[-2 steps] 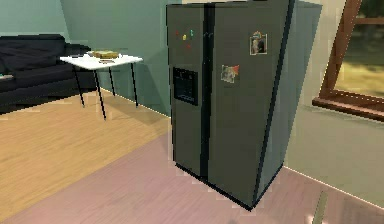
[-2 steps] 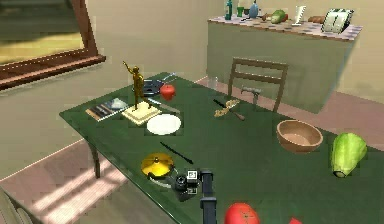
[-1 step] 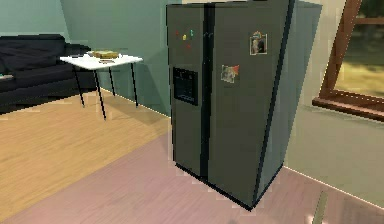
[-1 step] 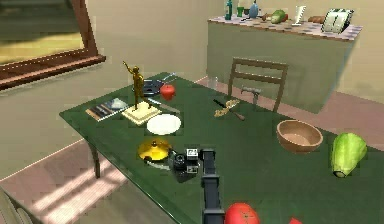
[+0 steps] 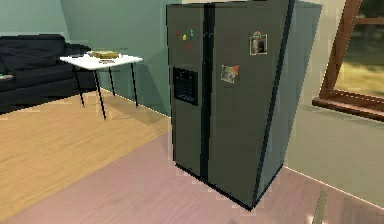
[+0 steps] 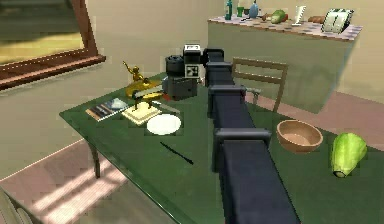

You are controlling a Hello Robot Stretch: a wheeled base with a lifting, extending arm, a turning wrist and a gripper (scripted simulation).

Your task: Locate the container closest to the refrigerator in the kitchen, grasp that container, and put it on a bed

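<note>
Forward view: dark grey two-door refrigerator [image 5: 225, 95] stands centre, small pictures stuck on its right door. Left of it, well apart, a small white tabletop [image 5: 75, 61] carries a shallow dish [image 5: 103, 55], greenish-yellow, possibly a bowl. Dark sofa [image 5: 30, 65] behind that. Wood-framed window [image 5: 352, 60] at the right edge.

Arm side view: dark arm [image 6: 235, 130] reaches out over a dark green tabletop [image 6: 120, 150]. The hand [image 6: 172, 88] is at its far end, left of the two white marker squares. Things sit on the tabletop right at it, so can't tell whether it holds anything, and its finger state can't be told. Near the hand: a golden figure [image 6: 133, 78] on a golden base, a book [image 6: 105, 109], a white plate [image 6: 164, 124], a thin dark utensil [image 6: 177, 152]. Right of the arm, a brown bowl [image 6: 299, 134], the clearest container here, rests on the tabletop just beside a green lettuce [image 6: 348, 155]. Wooden chair [image 6: 262, 75] behind. Far tabletop [image 6: 290, 30] along the wall holds bottles and a toaster [image 6: 338, 19].
</note>
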